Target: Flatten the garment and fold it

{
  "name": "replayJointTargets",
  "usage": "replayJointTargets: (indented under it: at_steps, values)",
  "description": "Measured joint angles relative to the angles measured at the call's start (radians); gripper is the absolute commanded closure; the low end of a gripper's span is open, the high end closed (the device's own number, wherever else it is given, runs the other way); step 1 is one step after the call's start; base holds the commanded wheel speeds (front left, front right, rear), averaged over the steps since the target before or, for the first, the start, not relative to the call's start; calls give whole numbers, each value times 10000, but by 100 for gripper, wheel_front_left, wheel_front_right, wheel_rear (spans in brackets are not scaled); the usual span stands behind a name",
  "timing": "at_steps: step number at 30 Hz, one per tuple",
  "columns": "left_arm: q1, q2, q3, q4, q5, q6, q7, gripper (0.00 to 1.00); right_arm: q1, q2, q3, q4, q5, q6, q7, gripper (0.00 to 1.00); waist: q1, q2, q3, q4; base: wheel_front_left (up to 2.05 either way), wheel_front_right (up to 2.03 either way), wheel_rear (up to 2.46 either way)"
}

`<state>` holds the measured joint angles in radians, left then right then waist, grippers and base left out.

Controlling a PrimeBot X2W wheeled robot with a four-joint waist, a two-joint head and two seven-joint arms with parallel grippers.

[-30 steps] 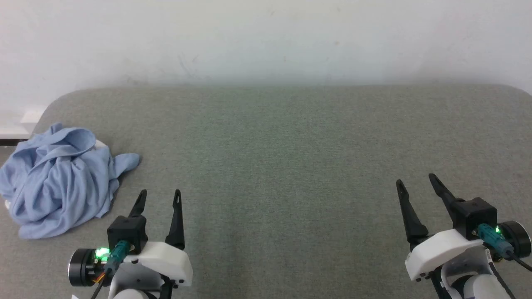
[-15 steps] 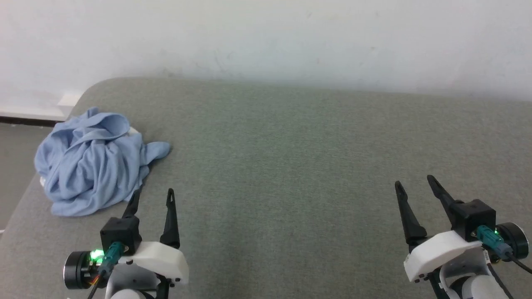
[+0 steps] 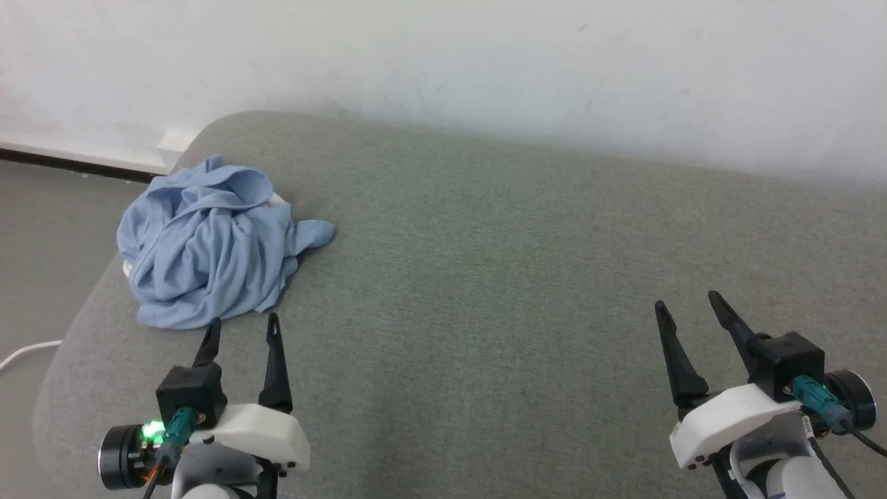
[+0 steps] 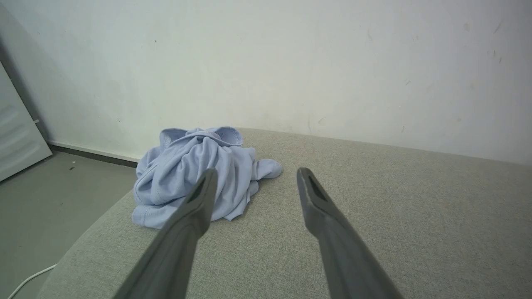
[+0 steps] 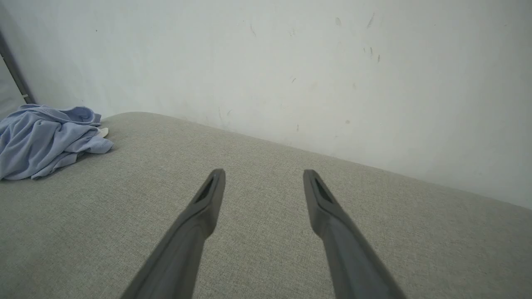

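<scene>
The garment is a crumpled light blue heap at the far left of the grey table, near its rounded corner, with a bit of white showing at its back edge. My left gripper stands open and empty just in front of the heap, fingertips close to its near hem. In the left wrist view the garment lies straight ahead, beyond the left gripper. Far off at the lower right, my right gripper is open and empty. The right wrist view has the garment at its far left, the right gripper over bare cloth.
A white wall runs behind the table. The table's left edge drops to a grey floor, where a white cable lies. The wide stretch of table between the two grippers is bare grey fabric.
The head camera has turned to the left, so the garment and table corner sit further right and higher in the picture. The left gripper now stands nearer the garment's hem. Both grippers stay open.
</scene>
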<state>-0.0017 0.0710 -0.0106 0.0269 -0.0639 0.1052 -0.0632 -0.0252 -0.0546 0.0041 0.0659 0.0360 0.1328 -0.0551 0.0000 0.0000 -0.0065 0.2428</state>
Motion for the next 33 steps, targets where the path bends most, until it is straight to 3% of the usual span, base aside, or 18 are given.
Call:
replayJointTargets:
  at_steps: [33]
  values:
    - [230, 290, -117, -52, -600, 754, -535, 0, -169, 4, 104, 479, 270, 0, -512, 0, 0, 0, -65, 1707, 0, 0, 0]
